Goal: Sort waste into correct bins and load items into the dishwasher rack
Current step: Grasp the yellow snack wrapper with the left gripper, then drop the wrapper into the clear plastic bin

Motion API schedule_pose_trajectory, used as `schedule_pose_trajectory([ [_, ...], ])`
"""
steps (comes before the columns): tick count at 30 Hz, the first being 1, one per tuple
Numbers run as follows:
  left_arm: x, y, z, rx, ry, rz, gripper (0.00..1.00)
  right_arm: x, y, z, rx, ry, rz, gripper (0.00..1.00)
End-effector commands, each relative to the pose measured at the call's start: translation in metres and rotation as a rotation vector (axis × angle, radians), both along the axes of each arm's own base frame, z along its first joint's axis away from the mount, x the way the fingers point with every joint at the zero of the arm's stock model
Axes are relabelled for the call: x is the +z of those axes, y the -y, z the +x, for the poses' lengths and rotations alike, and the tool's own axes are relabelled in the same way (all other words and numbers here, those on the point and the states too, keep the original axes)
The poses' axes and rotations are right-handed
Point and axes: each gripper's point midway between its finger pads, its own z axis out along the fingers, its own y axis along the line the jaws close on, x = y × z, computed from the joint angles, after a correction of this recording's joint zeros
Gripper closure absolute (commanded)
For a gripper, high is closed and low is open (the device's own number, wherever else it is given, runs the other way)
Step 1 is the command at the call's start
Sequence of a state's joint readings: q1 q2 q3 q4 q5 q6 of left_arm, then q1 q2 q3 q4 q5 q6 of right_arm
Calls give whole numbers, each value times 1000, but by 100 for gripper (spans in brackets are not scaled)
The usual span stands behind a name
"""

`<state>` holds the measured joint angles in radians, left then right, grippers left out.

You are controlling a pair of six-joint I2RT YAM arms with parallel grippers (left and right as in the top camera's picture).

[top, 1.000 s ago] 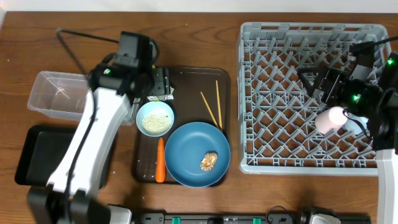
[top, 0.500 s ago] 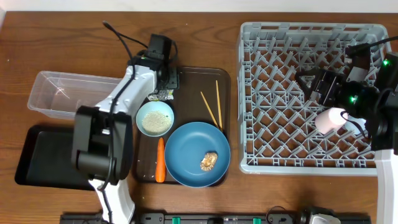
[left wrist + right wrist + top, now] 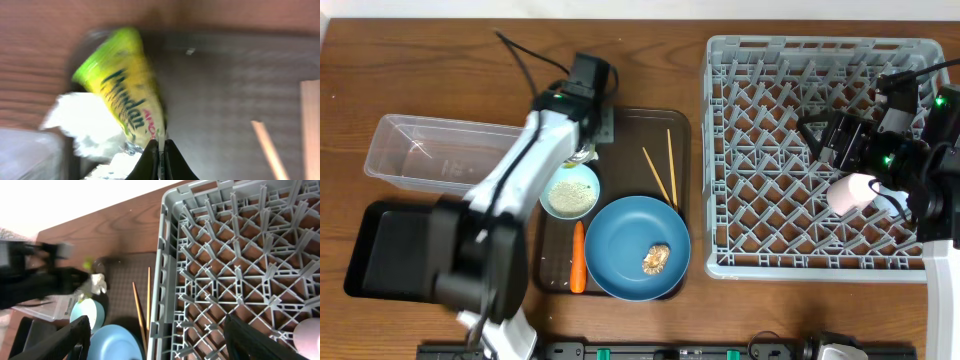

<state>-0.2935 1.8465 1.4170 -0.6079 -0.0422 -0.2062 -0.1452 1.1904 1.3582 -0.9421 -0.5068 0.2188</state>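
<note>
Wrapper (image 3: 125,95): at the back-left corner of the brown serving tray (image 3: 635,130), with the tissue (image 3: 82,122) just beside it. The left gripper (image 3: 160,150) pinches the wrapper's silver end, jaws all but meeting on the foil.

Handling, as judged: near weightless, crinkly, slick film. A thin edge pinch could slip, so a bite further into the crumpled body looks safer (the soft tissue may cling and ride along). Lifted or resting: cannot tell, the view is blurred.

The wrist view gives the pinch and the printed lettering. The overhead mostly hides both under the arm, but shows the clear tub (image 3: 420,155) and black tray (image 3: 380,250) at the table's left edge.

The right gripper (image 3: 160,340) gapes wide over the rack (image 3: 810,45), holding nothing. The pink cup (image 3: 850,192) sits just right of the rack's middle.
</note>
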Motion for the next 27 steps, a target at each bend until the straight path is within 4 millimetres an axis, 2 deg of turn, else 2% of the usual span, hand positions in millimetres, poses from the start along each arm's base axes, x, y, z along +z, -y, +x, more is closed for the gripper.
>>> schedule_pose_trajectory([
  [1, 65, -21, -6, 46, 130, 12, 94, 0, -1, 1, 12, 6, -19, 22],
  [4, 83, -53, -18, 136, 142, 64, 94, 0, -1, 2, 12, 12, -20, 22],
  [6, 86, -84, -28, 277, 127, 102, 94, 1, -1, 2, 12, 15, -21, 21],
  [9, 76, -128, -40, 490, 83, 122, 94, 2, -1, 3, 12, 19, -21, 21],
  [14, 46, -178, -46, 779, 33, 63, 94, 2, -1, 4, 12, 24, -21, 21],
  [17, 30, -183, -45, 848, -13, -25, 94, 2, -1, 4, 13, 22, -22, 21],
  [18, 29, -182, -44, 847, -19, -46, 90, 2, -1, 4, 13, 22, -22, 21],
  [19, 29, -184, -44, 851, -16, -51, 70, 2, -1, 4, 12, 23, -21, 21],
  [21, 35, -184, -40, 851, 6, -59, 54, 2, -1, 4, 12, 23, -21, 21],
  [23, 45, -179, -37, 826, 25, -85, 46, 2, -1, 4, 12, 23, -21, 21],
  [27, 63, -151, -31, 627, 51, -113, 36, 2, -1, 4, 13, 23, -22, 20],
])
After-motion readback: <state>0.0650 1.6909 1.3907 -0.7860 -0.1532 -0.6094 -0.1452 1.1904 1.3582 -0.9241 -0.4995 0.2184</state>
